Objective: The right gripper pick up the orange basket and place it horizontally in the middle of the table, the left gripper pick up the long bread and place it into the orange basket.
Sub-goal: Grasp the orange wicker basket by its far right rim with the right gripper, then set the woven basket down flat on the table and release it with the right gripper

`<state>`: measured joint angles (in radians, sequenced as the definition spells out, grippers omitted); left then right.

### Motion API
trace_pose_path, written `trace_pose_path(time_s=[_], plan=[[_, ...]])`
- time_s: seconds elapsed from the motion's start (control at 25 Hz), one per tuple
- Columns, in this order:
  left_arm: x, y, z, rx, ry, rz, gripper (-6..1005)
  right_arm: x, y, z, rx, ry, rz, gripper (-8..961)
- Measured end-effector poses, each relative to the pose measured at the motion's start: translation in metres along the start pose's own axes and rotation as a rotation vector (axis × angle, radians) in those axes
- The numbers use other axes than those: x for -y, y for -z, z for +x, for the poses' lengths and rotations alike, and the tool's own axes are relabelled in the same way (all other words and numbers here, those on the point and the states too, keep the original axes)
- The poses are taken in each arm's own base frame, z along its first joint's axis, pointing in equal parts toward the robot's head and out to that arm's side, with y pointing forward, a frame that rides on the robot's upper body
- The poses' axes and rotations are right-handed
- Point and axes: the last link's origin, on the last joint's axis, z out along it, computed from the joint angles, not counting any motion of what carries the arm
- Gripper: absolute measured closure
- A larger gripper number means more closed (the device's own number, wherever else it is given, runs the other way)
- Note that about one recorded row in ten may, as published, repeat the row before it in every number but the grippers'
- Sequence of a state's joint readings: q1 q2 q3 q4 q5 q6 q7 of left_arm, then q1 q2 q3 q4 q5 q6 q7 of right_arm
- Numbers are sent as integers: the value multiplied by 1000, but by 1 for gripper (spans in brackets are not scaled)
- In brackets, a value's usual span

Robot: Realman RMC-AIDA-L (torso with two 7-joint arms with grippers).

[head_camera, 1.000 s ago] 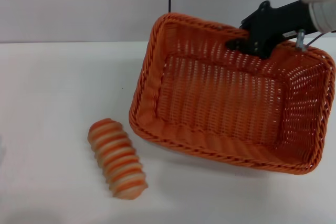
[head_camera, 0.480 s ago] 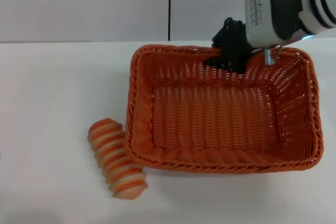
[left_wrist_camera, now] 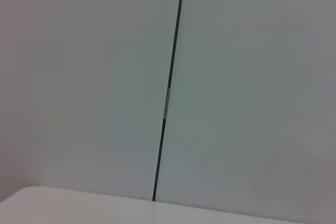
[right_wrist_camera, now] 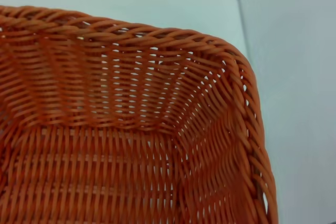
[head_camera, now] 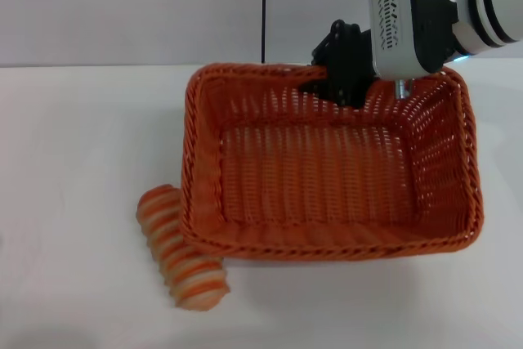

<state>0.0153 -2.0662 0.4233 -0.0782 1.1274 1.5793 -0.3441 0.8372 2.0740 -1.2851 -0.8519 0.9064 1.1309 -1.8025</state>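
Note:
The orange basket sits roughly level in the middle of the white table, its long side running left to right. My right gripper is shut on the basket's far rim, near that rim's middle. The right wrist view looks down into a corner of the orange basket. The long bread, striped orange and cream, lies on the table at the basket's near left corner, touching or nearly touching its rim. My left gripper is out of view; its wrist camera shows only wall and a strip of table.
A grey wall with a dark vertical seam stands behind the table. Bare table surface extends left of the basket and in front of it.
The right gripper has swung the basket from a tilted, skewed pose at the right to a level one, shifting it left until its near left corner reached the bread.

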Motion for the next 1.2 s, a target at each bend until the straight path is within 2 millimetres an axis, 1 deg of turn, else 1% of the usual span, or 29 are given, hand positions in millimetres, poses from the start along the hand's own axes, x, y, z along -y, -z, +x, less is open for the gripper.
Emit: trace_pose_path(time_s=[0.24,0.36,0.48,0.52,0.56,0.72,0.96,1.12,1.2], plan=[[-1,-2,1,-7,1,-5,212,2,-4,0,37,-48,36,816],[-1,-3,1,-7,2,-6,212,-1,-6,0,63,-53,37,817],[-1,-3,1,-7,3,-7,212,-7,-12,-2,79,-54,21,817],[-1,-3,1,-9,5,-8,212,-13,-18,-1,65,-41,2,816],[-1,-3,1,-9,5,-8,212,-13,-18,-1,65,-41,2,816],[-1,-3,2,-9,5,-8,213,-23,-25,3,34,-28,-22,815],[0,-3,2,-9,4,-8,213,-26,-24,6,34,-29,-1,813],[-1,-3,1,-6,5,-8,214,-24,-17,5,41,-14,31,812],[-1,-3,1,-5,6,-9,214,-24,-14,3,46,-5,41,743]])
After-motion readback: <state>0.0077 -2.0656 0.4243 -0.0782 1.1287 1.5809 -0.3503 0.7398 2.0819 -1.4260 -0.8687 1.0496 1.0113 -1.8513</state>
